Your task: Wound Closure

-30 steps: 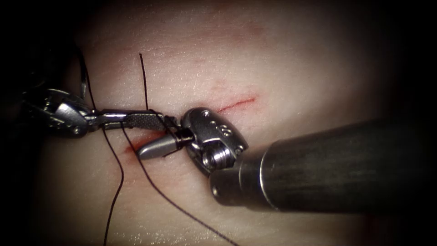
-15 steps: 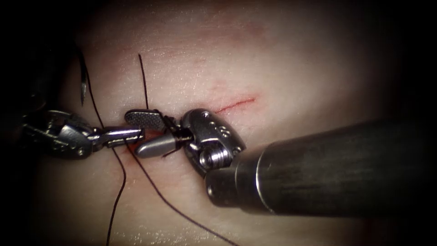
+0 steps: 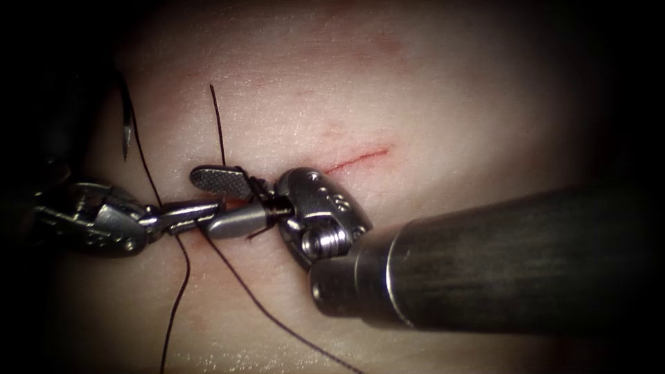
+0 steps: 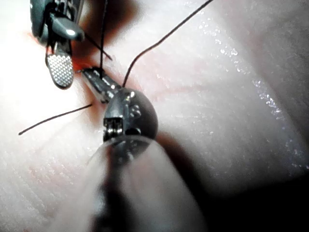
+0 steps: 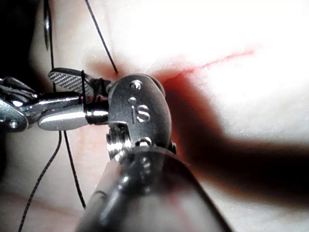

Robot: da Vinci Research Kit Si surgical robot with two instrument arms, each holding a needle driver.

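we see the right tool [image 3: 218,201] gaping wide over the cut [image 3: 360,158], holding nothing. the left tool [image 3: 208,208] lies closed between its jaws, seemingly gripping thread [image 3: 181,277]. the needle [image 3: 127,128] rests free at far left.

Right tool [image 3: 220,202] entering from right, jaws spread over left end of cut [image 3: 360,158] in tissue [image 3: 443,90]. Left tool [image 3: 190,211] from left, tips between those jaws. Thread [image 3: 181,277] crossing beneath both. Needle [image 3: 127,128] far left, free.
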